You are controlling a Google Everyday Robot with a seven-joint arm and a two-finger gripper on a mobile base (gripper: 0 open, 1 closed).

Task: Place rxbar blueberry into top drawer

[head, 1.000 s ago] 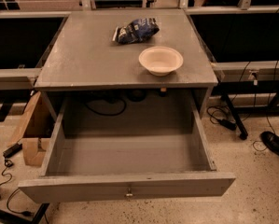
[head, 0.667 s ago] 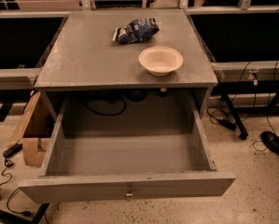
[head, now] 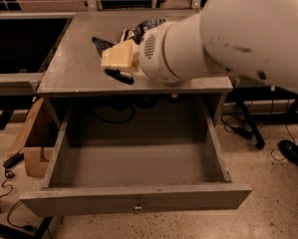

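The top drawer (head: pixel 88 199) is pulled wide open below the grey table, its inside bare and its small metal knob (head: pixel 137 207) at the front centre. My gripper (head: pixel 110 59) hangs over the front middle of the tabletop, above the back of the drawer. Its cream fingers (head: pixel 119 55) are shut on a small flat dark navy bar, the rxbar blueberry (head: pixel 101 44), which sticks out up and to the left. My big white arm (head: pixel 228 29) fills the upper right.
A puffy blue-and-white snack bag (head: pixel 140 28) lies on the grey table (head: pixel 74 63) behind the gripper, half hidden. The arm covers the table's right part. A cardboard box (head: pixel 35 143) and cables lie on the floor at the left, and a shoe (head: pixel 293 153) at the right.
My arm and gripper have come into view from the right, holding the bar over the tabletop. They now cover the white bowl and part of the snack bag.
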